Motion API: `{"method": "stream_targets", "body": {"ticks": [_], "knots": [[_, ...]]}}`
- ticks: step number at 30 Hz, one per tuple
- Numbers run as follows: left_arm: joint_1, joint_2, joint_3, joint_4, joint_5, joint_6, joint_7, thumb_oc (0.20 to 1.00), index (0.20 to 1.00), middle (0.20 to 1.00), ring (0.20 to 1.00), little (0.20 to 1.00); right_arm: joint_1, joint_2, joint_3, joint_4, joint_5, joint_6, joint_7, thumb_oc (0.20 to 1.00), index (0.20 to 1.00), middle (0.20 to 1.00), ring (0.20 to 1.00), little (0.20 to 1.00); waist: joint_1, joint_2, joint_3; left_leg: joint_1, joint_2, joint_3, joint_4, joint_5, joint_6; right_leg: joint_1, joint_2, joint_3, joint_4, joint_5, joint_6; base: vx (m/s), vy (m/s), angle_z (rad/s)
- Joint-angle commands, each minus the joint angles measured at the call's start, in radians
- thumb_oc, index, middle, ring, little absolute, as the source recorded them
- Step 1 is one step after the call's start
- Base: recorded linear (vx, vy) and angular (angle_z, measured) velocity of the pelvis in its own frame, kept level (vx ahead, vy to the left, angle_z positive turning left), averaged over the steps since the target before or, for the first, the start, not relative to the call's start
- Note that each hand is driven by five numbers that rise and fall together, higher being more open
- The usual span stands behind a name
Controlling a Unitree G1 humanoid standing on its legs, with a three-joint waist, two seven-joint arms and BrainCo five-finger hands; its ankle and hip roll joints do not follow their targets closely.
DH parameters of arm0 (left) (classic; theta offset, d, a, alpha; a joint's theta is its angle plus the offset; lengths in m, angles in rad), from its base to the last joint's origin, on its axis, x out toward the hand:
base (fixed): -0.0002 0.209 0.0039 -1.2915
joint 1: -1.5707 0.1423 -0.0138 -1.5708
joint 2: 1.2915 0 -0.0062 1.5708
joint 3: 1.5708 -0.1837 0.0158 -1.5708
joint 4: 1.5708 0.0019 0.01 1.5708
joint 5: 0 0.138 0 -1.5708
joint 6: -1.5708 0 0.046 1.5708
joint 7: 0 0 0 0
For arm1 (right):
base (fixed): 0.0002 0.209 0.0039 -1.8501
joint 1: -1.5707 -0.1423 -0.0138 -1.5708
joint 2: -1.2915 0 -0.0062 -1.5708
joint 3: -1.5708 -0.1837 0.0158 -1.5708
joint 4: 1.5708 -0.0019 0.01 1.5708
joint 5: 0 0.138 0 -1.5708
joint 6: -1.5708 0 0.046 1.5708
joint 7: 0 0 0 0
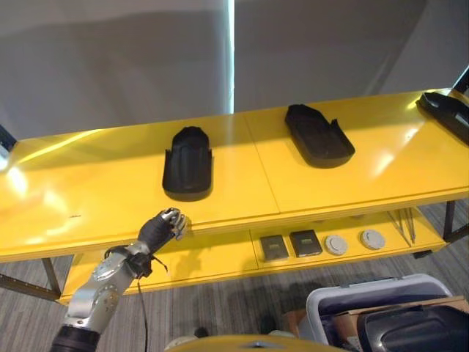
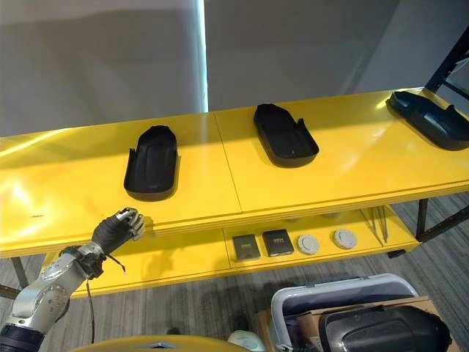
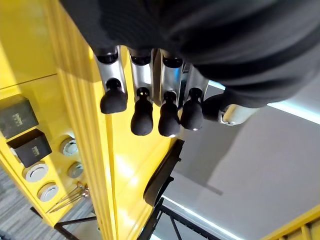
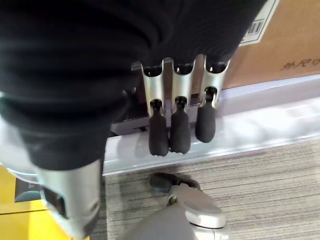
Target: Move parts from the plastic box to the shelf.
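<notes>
Three black molded parts lie on the yellow shelf (image 1: 110,198): one left of centre (image 1: 188,165), one right of centre (image 1: 319,136), one at the far right end (image 1: 447,110). My left hand (image 1: 160,229) hovers at the shelf's front edge, below the left part, fingers (image 3: 142,115) closed and holding nothing. The grey plastic box (image 1: 352,293) stands on the floor at lower right with another black part (image 1: 418,330) inside. My right hand (image 4: 172,130) hangs above the box rim (image 4: 260,125), its fingers loose and empty.
The lower shelf board carries two dark square pieces (image 1: 275,248) (image 1: 305,243), four round white discs (image 1: 336,244) (image 1: 372,239) and thin metal rods (image 1: 407,224). A cardboard sheet (image 4: 295,45) stands in the box. Grey wall behind the shelf, carpet below.
</notes>
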Motion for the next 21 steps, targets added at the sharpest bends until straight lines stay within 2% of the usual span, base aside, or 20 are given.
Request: {"method": "stream_targets", "body": {"ticks": [1, 6, 10, 21], "knots": [[-0.117, 0.014, -0.003, 0.015, 0.085, -0.13, 0.041, 0.2, 0.2, 0.2, 0.2, 0.2, -0.017, -0.005, 0.048, 0.016, -0.007, 0.0, -0.001, 1.0, 1.0, 1.0, 1.0, 1.0, -0.013, -0.037, 0.016, -0.032, 0.058, -0.033, 0.046, 0.009, -0.024, 0.026, -0.078, 0.012, 0.033, -0.012, 0.095, 0.0, 0.0, 0.0], [-0.187, 0.003, -0.024, 0.09, 0.1, -0.18, 0.112, 0.2, 0.2, 0.2, 0.2, 0.2, -0.015, -0.009, 0.062, -0.006, -0.033, 0.012, 0.013, 1.0, 1.0, 1.0, 1.0, 1.0, -0.037, -0.04, 0.012, -0.025, 0.062, -0.021, 0.044, 0.009, -0.023, 0.023, -0.075, 0.027, 0.037, -0.015, 0.094, 0.01, 0.002, -0.02], [-0.243, -0.017, -0.034, 0.138, 0.095, -0.195, 0.142, 0.2, 0.2, 0.2, 0.2, 0.2, -0.015, -0.009, 0.076, -0.013, -0.049, 0.018, 0.019, 1.0, 1.0, 1.0, 1.0, 1.0, -0.054, -0.043, 0.01, -0.019, 0.064, -0.01, 0.044, 0.006, -0.023, 0.023, -0.073, 0.037, 0.038, -0.015, 0.092, 0.02, -0.001, -0.03], [-0.308, -0.052, -0.065, 0.236, 0.11, -0.183, 0.201, 0.2, 0.2, 0.2, 0.2, 0.2, -0.016, -0.015, 0.076, -0.01, -0.07, 0.018, 0.027, 1.0, 1.0, 1.0, 1.0, 1.0, -0.082, -0.049, 0.006, -0.01, 0.068, 0.009, 0.053, -0.002, -0.021, 0.022, -0.068, 0.057, 0.043, -0.021, 0.09, 0.02, -0.006, -0.1]]}}
